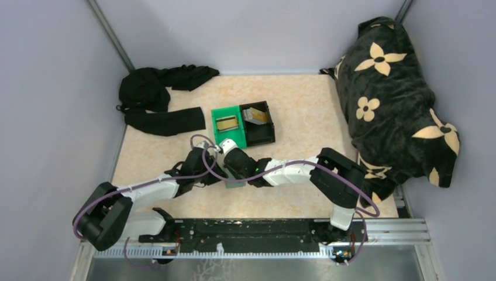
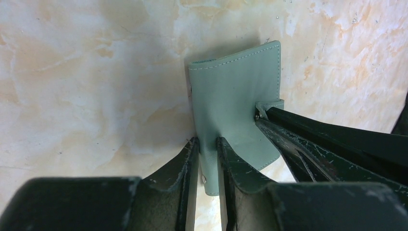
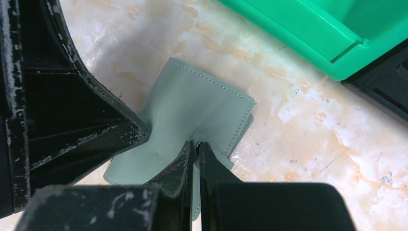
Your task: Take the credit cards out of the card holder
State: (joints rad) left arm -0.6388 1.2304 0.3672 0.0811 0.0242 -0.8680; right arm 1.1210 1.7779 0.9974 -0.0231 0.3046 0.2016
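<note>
The card holder (image 2: 235,91), a grey-green bi-fold wallet, is held just above the table between both grippers; it shows small in the top view (image 1: 236,184). My left gripper (image 2: 207,143) is shut on its near edge by the fold. My right gripper (image 3: 197,143) is shut on the small closing tab on the holder's (image 3: 192,101) outer side. No card shows in the holder in the wrist views. A tan-gold credit card (image 1: 227,123) lies in the green bin (image 1: 217,132). Another card (image 1: 258,115) leans in the black bin (image 1: 263,136).
The green bin (image 3: 312,29) and black bin (image 3: 385,82) stand just beyond the holder. Black clothing (image 1: 158,99) lies at the back left. A big black cushion with pale flowers (image 1: 392,99) fills the right side. Grey walls close in the table.
</note>
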